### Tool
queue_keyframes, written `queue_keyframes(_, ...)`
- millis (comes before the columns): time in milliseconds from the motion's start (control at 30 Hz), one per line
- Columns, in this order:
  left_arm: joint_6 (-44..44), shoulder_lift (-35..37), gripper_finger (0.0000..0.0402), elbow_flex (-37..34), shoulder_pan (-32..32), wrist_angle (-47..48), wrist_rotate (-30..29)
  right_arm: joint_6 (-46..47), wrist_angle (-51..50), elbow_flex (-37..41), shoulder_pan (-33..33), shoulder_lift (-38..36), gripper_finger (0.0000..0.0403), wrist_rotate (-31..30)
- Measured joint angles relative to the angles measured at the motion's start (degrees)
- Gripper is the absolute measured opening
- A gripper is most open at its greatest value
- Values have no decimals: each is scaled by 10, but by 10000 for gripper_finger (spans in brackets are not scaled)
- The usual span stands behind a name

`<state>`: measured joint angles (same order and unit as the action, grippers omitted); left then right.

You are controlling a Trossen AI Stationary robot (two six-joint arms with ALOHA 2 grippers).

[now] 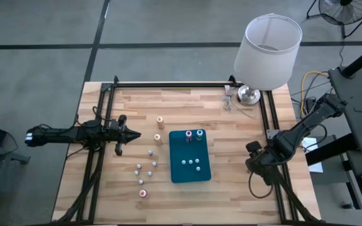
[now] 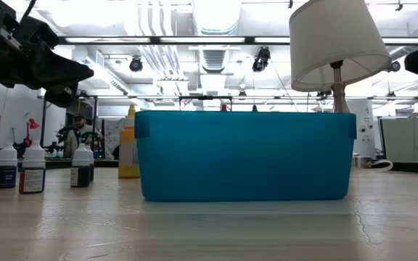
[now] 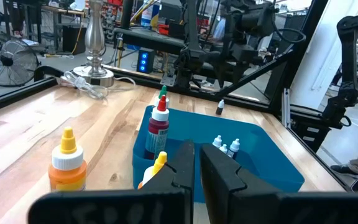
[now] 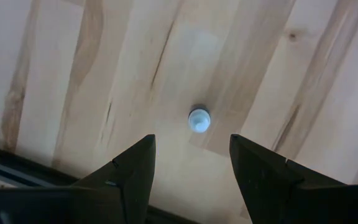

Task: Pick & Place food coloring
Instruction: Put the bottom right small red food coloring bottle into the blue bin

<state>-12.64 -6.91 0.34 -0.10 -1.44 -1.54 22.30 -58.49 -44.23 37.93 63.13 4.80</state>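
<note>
Food coloring scattered on surface left of teal tray; more bottles inside tray. Right gripper released, poised above 1 small white-capped bottle near right edge. Left gripper clenched, empty, hovering left of tray.

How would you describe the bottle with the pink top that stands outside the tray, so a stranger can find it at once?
Start at the teal tray in the middle of the wooden table. On its left stands a loose group of small whitish bottles. The pink-topped bottle is at the near end of that group, nearest the table's front edge, and it alone there has a colored top.
</note>
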Motion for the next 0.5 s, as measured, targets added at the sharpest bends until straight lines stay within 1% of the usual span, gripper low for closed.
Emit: queue_keyframes(500, 0, 0, 0, 0, 0, 0, 0, 22, 84, 85, 0, 0, 199, 1)
